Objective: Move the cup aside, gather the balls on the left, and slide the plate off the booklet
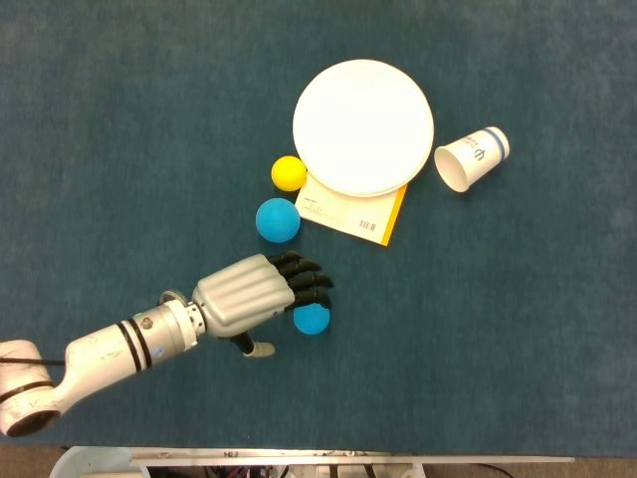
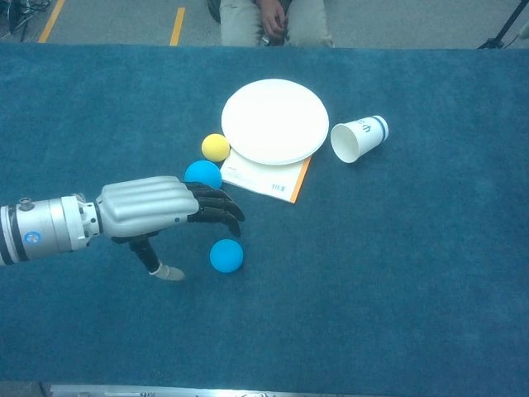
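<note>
We see the left hand (image 2: 165, 211) hovering spread and empty over the small blue ball (image 1: 312, 319); the larger blue ball (image 1: 278, 219) and yellow ball (image 1: 289, 172) lie beside the plate (image 1: 363, 125), which covers the booklet (image 1: 360, 218); the cup (image 1: 470, 158) lies tipped

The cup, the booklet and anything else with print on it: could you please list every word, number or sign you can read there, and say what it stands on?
Cup: a dark blue logo and a blue band near its base, too small to read.
Booklet: a line of small print and a barcode-like mark, both too blurred to read.
Plate, balls and left hand: no text visible.
</note>
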Action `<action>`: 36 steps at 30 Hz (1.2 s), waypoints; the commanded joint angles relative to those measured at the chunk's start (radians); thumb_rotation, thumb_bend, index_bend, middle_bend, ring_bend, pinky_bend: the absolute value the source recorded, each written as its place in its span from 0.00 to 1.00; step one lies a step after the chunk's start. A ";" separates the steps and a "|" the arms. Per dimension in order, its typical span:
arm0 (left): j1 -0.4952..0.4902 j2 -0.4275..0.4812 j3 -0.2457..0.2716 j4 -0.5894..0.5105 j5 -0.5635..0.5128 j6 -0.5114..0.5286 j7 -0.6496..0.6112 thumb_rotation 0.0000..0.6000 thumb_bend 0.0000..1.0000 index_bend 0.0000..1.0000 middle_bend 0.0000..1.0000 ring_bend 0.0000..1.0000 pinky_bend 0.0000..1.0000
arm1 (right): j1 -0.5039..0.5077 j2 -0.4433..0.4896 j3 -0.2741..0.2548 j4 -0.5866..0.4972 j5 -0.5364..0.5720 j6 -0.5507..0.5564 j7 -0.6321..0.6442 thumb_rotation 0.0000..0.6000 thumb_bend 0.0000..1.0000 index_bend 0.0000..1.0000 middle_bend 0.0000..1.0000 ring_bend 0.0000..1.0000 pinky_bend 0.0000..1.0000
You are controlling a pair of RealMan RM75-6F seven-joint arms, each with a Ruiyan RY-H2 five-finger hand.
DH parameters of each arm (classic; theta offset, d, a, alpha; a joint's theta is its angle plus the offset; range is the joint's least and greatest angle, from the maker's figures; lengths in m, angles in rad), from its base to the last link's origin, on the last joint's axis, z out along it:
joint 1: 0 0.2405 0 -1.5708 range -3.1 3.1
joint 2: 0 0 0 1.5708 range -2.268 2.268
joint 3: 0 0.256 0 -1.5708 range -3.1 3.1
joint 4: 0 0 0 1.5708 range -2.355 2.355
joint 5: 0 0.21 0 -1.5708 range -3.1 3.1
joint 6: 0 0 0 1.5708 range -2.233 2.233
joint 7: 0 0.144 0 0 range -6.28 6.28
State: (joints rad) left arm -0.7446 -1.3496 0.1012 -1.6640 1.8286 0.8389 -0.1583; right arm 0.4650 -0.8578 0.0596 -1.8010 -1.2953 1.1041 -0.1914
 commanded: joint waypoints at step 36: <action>0.027 -0.247 0.031 0.175 -0.113 0.067 0.038 1.00 0.21 0.35 0.27 0.29 0.41 | -0.144 -0.005 -0.009 0.012 -0.045 0.101 0.059 1.00 0.17 0.28 0.38 0.36 0.59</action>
State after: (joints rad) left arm -0.7192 -1.5911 0.1304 -1.4950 1.7131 0.9006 -0.1162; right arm 0.3215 -0.8628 0.0504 -1.7892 -1.3406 1.2045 -0.1321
